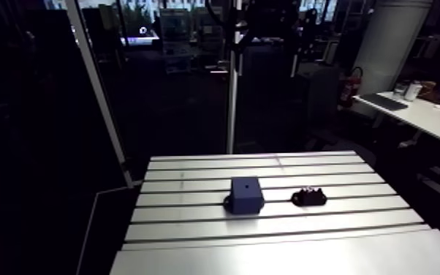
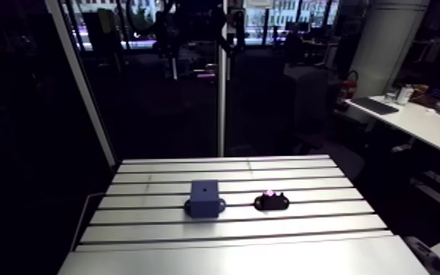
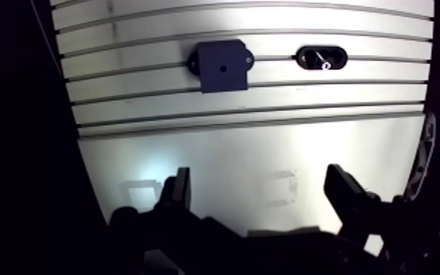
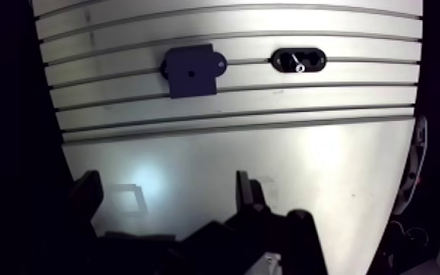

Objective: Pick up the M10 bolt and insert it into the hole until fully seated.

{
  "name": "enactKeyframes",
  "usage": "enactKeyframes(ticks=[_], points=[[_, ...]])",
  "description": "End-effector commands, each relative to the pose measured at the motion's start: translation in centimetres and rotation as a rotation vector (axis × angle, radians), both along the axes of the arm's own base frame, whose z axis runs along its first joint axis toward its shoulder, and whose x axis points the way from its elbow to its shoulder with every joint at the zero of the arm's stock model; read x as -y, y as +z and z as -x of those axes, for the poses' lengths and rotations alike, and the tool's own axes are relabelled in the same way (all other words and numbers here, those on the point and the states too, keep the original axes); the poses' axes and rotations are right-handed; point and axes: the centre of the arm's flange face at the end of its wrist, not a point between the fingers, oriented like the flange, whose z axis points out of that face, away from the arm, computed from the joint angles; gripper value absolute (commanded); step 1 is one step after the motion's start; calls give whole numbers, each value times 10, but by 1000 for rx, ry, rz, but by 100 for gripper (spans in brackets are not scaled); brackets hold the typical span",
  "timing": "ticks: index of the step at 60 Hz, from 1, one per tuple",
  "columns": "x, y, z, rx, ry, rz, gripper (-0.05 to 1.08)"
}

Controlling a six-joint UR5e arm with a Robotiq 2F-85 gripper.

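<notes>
A dark blue block [image 1: 246, 195] with a small hole in its top face stands on the slotted aluminium table [image 1: 281, 252], near its middle. To its right lies a black oval holder [image 1: 308, 197] with the bolt's bright head [image 3: 326, 65] showing in it. In the wrist view my gripper [image 3: 259, 194] hangs high over the plain near part of the table, well short of both objects. Its two dark fingers [image 3: 177, 191] stand wide apart with nothing between them. The block [image 3: 222, 65] and holder [image 3: 321, 58] lie far ahead of the fingers. The gripper shows dark at the top of the arm view.
Long slots run across the far half of the table, with the block and holder sitting among them. A smooth plate [image 3: 267, 153] covers the near half. The table's left edge [image 1: 131, 219] drops into darkness.
</notes>
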Motion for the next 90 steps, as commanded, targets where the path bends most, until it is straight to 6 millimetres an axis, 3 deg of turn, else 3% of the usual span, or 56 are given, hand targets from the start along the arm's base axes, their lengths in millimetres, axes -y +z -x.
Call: enactKeyframes(ticks=[1,57,62,78,90], points=[[27,-19,14,34,64,5,1],[21,-22,13,30,70,2,1],[9,-25,13,23,88,-6,1],[-69,-45,10,-12,67,-23,1],[-91,-74,6,-56,73,-31,1]])
